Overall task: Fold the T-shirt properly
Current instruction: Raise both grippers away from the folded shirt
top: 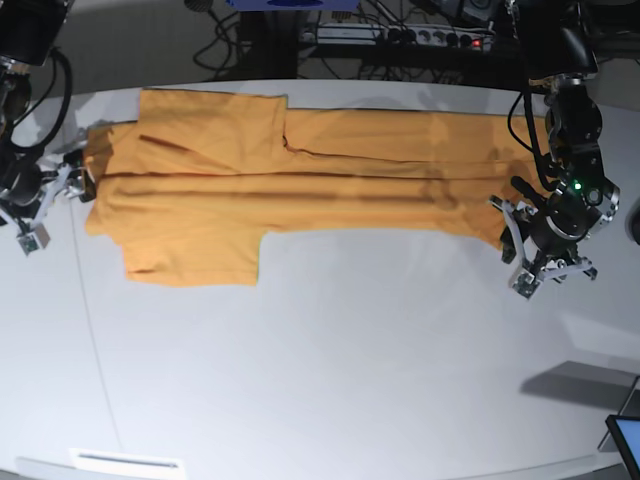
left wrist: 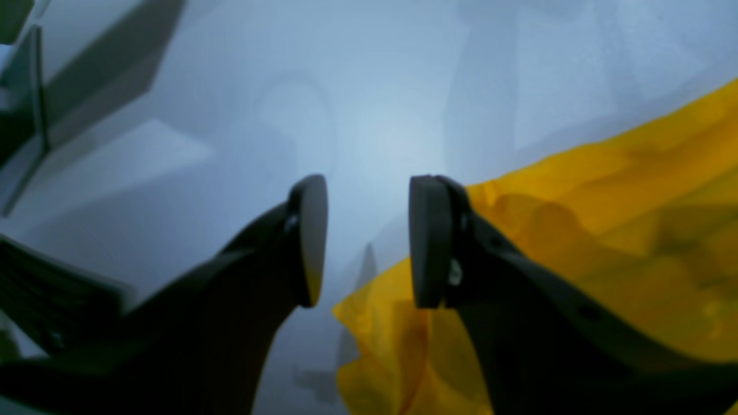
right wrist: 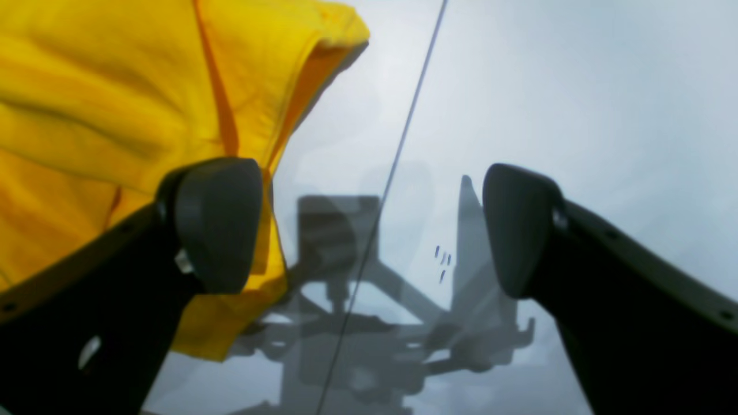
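**Both grippers empty beside the shirt's ends**

Your left wrist view shows the left gripper (left wrist: pixel 363 242) with jaws apart, nothing between them, the T-shirt (left wrist: pixel 605 242) beside one finger.

Your right wrist view shows the right gripper (right wrist: pixel 369 227) spread wide, cloth behind one pad.

Your base view shows the shirt stretched lengthwise across the far table (top: pixel 330 380), folded into a long band.

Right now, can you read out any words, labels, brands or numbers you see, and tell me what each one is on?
None can be read.
Plain orange-yellow cloth T-shirt: no print or label shows.
Smooth white table: small dark blue marks in the right wrist view, too blurred to read.
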{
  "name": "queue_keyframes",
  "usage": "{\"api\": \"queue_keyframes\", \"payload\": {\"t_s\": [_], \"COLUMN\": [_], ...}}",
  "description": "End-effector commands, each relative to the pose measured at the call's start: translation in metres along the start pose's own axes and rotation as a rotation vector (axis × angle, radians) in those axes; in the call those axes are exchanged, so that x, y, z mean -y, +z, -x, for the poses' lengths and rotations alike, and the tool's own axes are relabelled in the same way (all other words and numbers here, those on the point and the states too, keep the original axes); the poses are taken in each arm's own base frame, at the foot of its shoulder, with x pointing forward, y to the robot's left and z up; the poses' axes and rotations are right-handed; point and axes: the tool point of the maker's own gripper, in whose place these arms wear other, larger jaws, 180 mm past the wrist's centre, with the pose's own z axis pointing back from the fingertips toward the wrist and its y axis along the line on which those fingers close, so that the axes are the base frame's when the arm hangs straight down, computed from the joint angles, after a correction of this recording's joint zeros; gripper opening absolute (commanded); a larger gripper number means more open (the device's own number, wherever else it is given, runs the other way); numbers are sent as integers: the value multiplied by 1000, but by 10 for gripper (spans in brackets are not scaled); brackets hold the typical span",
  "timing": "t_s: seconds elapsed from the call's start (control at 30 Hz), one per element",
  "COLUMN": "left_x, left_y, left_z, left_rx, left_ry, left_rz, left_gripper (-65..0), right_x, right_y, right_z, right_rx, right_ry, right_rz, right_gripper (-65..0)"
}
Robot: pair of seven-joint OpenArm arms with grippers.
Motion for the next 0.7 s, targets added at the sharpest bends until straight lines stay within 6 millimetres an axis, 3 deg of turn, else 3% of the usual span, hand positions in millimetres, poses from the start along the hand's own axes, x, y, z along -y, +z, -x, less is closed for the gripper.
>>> {"api": "queue_keyframes", "payload": {"t_s": [0.0,0.17,0.47,0.53,0.67], "left_x": [-16,-22,-48,-50,-60], "left_y": [3,-11,14,19,24], "left_z": [-10,-4,-22,-27,-26], "left_rx": [35,24,142,154,157], "left_ry": [13,127,228,215,213], "left_rz": [-26,30,1,-11,-38], "left_gripper": [-433,-487,-601,-645,-650], "right_x": [8,8,10,13,19], "right_y": [8,8,9,11,14], "right_z": [-17,-17,-19,-30,-41], "right_rx": [50,50,53,75,101], "right_ry": [16,16,21,25,25], "right_rz": [20,20,25,32,47], "right_gripper": [-90,-90,-94,-94,-96]}}
